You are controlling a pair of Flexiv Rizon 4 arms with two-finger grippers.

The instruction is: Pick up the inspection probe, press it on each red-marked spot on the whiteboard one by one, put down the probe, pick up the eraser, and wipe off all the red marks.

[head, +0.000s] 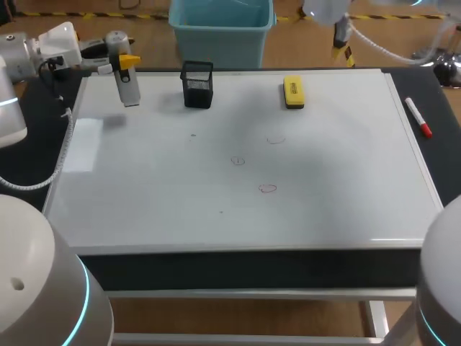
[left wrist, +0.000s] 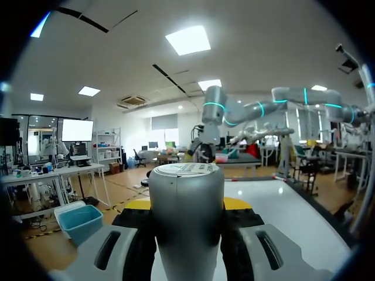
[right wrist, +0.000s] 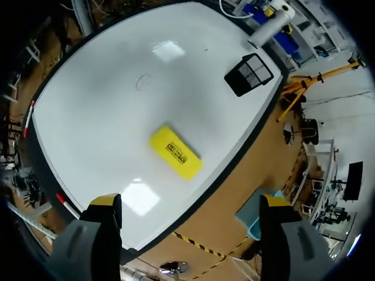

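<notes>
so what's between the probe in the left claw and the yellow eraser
The black mesh holder stands between the probe and the eraser. The rest of that stretch is bare whiteboard. The head view shows it.

The left pincer (head: 124, 63) holds the inspection probe (head: 128, 88) upright left of the black mesh holder (head: 197, 84); the yellow eraser (head: 293, 92) lies right of the holder.
</notes>
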